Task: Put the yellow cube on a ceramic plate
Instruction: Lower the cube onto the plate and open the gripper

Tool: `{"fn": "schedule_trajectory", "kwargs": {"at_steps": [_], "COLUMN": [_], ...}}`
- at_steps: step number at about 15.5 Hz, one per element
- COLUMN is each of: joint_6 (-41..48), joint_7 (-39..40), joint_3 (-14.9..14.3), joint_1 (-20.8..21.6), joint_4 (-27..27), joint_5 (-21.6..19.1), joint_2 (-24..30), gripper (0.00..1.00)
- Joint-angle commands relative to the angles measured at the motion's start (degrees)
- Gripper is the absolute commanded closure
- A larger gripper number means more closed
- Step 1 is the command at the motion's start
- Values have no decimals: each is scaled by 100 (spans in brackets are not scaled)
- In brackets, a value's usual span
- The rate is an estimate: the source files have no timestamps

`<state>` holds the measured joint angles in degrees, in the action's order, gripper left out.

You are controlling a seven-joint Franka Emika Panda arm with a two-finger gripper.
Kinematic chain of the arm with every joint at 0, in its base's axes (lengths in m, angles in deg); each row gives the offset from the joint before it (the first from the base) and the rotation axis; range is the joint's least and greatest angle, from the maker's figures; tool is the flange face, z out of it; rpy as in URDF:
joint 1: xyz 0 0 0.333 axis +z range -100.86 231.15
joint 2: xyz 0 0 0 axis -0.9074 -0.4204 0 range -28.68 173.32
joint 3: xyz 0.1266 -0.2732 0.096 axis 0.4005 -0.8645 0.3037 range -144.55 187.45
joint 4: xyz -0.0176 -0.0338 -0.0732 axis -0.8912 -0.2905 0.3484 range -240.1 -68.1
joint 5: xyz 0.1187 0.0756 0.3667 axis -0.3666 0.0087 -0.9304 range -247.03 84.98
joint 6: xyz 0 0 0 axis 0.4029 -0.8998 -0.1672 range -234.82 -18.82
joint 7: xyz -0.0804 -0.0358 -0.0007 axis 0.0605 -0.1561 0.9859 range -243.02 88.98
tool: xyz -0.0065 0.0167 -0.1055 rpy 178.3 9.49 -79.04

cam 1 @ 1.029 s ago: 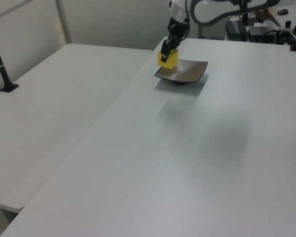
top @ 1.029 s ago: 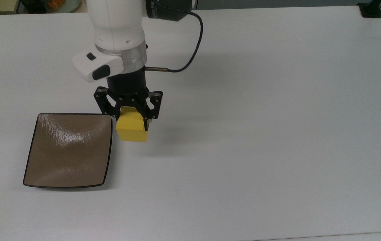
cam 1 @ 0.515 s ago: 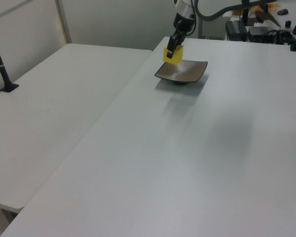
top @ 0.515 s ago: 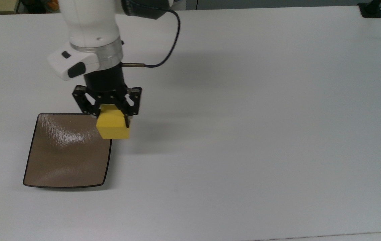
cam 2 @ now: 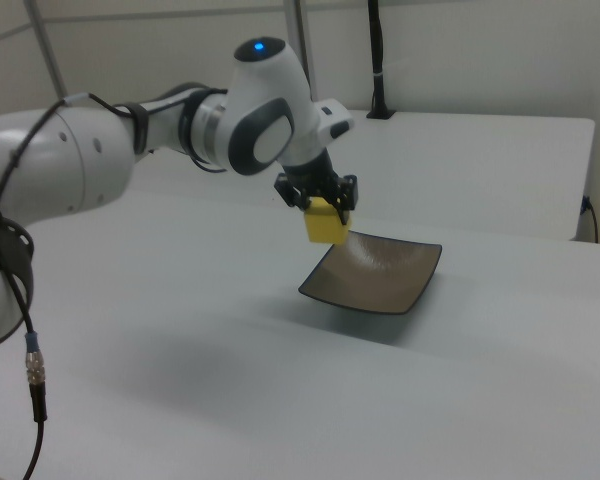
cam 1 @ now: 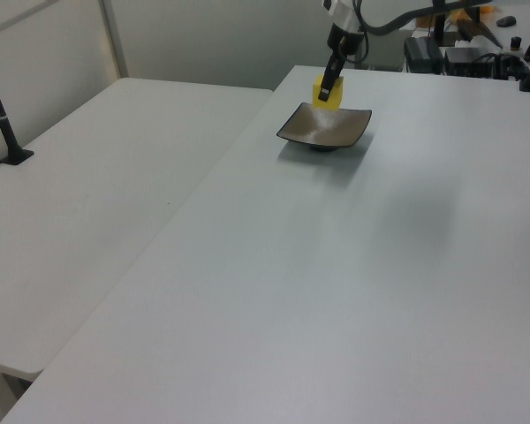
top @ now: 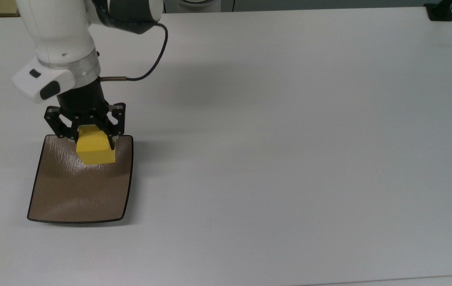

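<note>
My gripper (top: 92,140) is shut on the yellow cube (top: 95,150) and holds it in the air above the far part of the ceramic plate (top: 74,194), a glossy brown square dish with a dark rim. In the left view the yellow cube (cam 1: 327,90) hangs over the far edge of the plate (cam 1: 325,129), gripper (cam 1: 329,85) above it. From the right view the yellow cube (cam 2: 326,221) floats clear of the plate (cam 2: 373,275), near that plate's left corner, under the gripper (cam 2: 323,206).
A wide white table (top: 289,139) carries the plate. A black cable (top: 152,65) loops off the arm's wrist. A black post base (top: 440,12) sits at the top view's far right corner. A second white table (cam 1: 97,194) adjoins on the left view's left.
The arm has carried the cube toward the top view's left, from beside the plate's right edge to above the plate's far part. The grip stays shut on the cube.
</note>
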<state>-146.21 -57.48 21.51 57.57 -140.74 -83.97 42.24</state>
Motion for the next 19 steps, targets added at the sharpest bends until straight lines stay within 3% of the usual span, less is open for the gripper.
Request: {"fn": "schedule_trajectory", "kwargs": {"at_steps": [1,6,9,19], "joint_6": [-579,-720,-1264,-1310], "joint_7": [129,173,120,191], "joint_3": [64,29,11,-33], "joint_1": [-131,-289,-289,-289], "joint_4": [-79,-61,-123,-114], "joint_5": [-84,-66,-92,-75], "joint_2": [-199,-445,-524,-876], "gripper": [98,97,97,95]}}
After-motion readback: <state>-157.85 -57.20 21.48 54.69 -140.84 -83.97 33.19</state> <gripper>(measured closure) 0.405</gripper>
